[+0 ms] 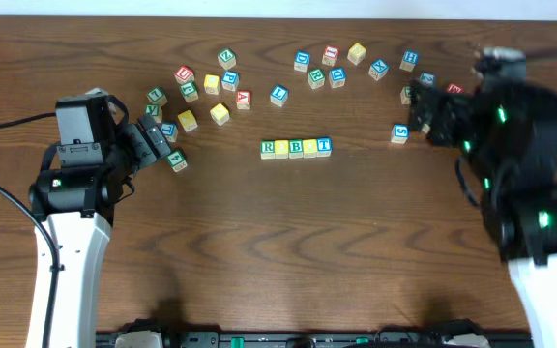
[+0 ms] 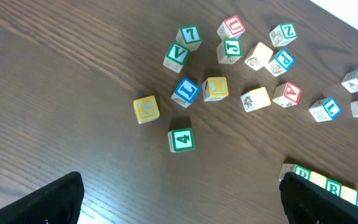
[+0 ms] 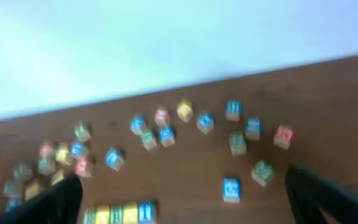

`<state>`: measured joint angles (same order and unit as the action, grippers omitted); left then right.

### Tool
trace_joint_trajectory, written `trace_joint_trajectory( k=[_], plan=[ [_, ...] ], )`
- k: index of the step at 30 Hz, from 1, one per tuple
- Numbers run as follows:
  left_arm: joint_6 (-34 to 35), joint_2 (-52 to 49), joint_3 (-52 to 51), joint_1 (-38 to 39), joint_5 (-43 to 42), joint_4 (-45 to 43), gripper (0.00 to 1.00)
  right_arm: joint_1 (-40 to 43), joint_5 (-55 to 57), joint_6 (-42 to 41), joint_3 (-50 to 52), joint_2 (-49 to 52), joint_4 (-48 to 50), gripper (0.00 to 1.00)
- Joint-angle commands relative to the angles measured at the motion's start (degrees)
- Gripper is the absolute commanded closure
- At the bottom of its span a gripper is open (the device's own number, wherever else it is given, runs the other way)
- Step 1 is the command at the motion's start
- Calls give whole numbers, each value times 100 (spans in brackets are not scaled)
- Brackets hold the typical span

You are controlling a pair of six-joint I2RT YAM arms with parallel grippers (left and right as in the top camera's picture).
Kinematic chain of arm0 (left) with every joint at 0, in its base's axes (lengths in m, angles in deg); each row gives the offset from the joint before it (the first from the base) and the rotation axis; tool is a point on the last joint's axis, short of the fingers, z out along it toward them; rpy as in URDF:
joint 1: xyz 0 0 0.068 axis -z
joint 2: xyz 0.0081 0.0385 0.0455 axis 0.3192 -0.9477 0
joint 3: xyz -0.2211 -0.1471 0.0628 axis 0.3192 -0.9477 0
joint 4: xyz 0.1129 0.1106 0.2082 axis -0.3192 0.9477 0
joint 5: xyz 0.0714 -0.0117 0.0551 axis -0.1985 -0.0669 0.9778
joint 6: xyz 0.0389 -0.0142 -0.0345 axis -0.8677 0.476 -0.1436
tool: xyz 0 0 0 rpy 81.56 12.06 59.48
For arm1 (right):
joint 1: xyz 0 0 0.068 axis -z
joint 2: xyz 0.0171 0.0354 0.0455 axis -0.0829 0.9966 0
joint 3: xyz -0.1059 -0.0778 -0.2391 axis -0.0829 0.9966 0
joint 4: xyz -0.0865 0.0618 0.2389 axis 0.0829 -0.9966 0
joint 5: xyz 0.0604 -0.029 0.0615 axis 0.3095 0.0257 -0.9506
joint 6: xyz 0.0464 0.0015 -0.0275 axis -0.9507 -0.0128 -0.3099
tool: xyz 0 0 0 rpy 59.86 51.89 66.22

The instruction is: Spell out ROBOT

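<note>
Jaws of the left gripper (image 2: 182, 199) stand wide apart with nothing between them, poised over bare table (image 2: 61, 93) just short of the left scatter; nearest ahead are a green 4 block (image 2: 181, 139) and a yellow G block (image 2: 146, 108), with more loose blocks packed close behind; at mid-table lies the spelled row (image 1: 296, 147), blocks touching side by side, R at its left end, B in the middle, T at its right end; the two faces between are too small to read, so I cannot say whether both O's are in place; further right a second scatter curves along the far side, a lone blue block (image 1: 399, 133) nearest the right arm; the right gripper (image 3: 182, 196) likewise gapes empty, its view blurred; the main risk, as I judge it, is a finger or wrist brushing the row and skewing it, or wide-spread fingers knocking close neighbours while reaching for one block.
</note>
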<state>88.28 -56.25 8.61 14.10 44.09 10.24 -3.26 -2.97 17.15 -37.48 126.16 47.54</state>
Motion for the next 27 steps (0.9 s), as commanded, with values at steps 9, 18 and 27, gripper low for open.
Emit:
trace_joint_trajectory(
  k=[9, 18, 27],
  plan=[
    [0, -28, 48, -31, 31, 4, 1, 278, 122, -44, 3777, -2870, 2708, 1],
    [0, -31, 48, -31, 31, 4, 1, 278, 120, -48, 6118, -4754, 3982, 1],
    [0, -31, 48, -28, 31, 4, 1, 273, 76, -92, 6723, -5687, 3467, 1]
  ],
)
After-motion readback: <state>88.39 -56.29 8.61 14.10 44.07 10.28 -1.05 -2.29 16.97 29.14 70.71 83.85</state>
